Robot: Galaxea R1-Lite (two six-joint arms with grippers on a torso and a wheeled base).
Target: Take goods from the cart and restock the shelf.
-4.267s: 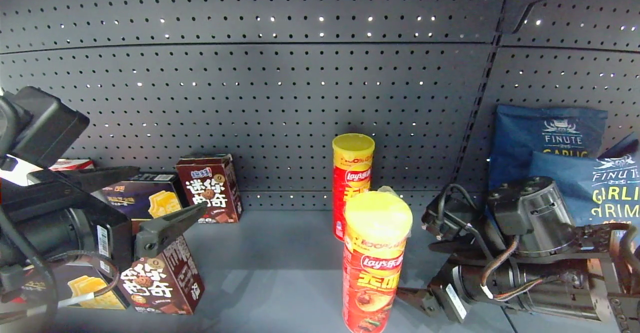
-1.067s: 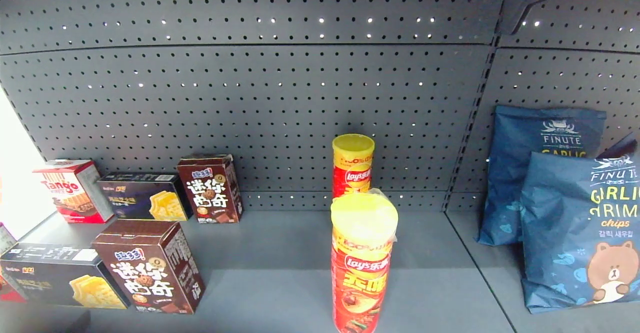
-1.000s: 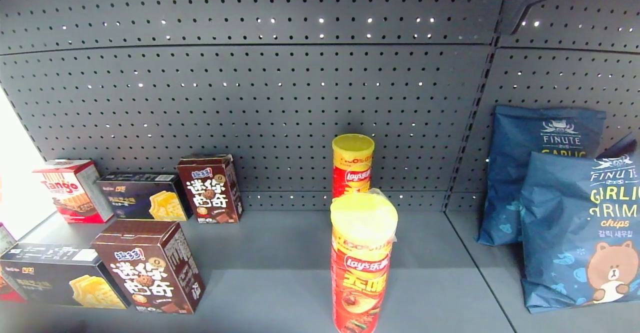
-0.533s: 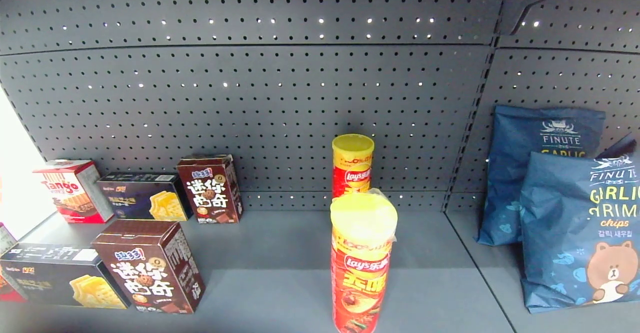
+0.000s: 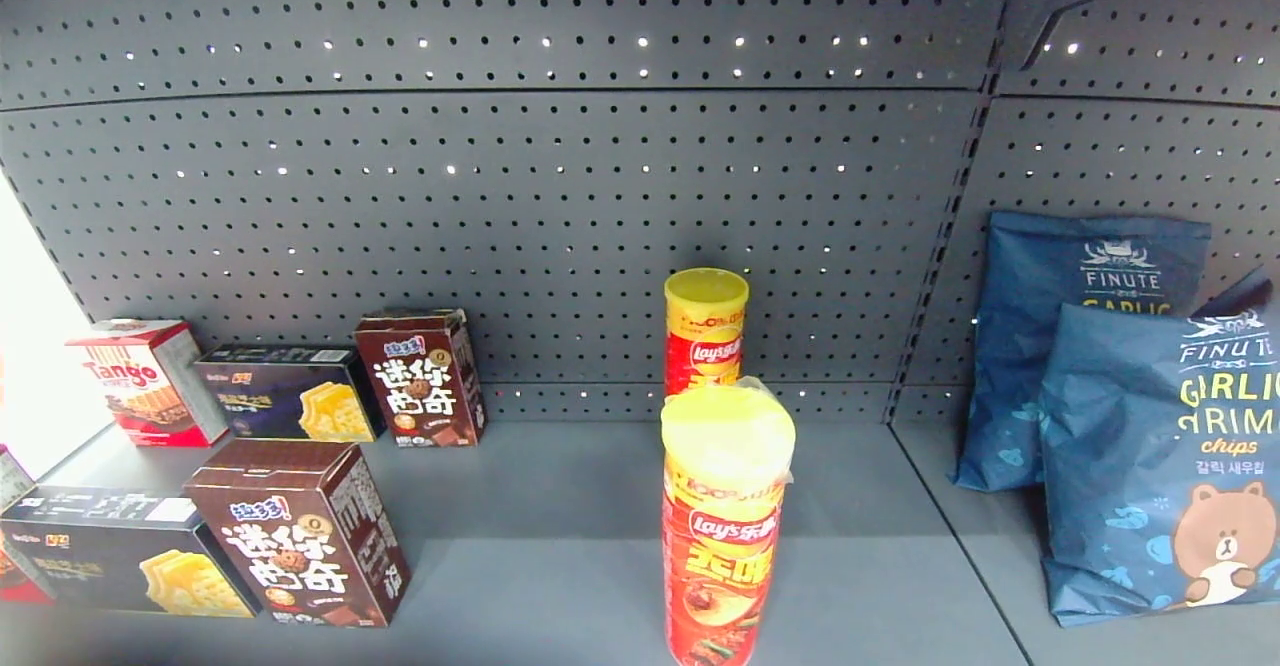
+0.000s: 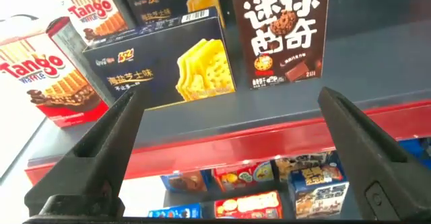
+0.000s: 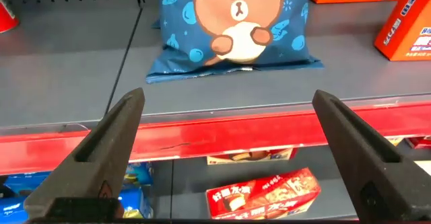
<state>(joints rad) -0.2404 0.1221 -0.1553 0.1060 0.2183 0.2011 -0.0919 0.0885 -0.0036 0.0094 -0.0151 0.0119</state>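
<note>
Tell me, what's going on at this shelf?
A two-armed robot is restocking a store shelf. Right now neither gripper holds anything: the left gripper and right gripper both hang open just in front of its red edge. Two chip canisters, snack boxes and blue chip bags stand on the shelf.

Retail shop, snack aisle. Evidence: grey shelf [image 5: 560,506] w/ pegboard back panel [image 5: 500,196], pkgd goods faced out in rows: biscuit boxes [image 5: 300,536] at 8 o'clock, chip cans [image 5: 727,536] at 6, blue chip bags [image 5: 1160,446] at 3. Also red shelf-edge strip [image 7: 236,133], more boxed snacks [image 7: 262,194] on tier below.
</note>
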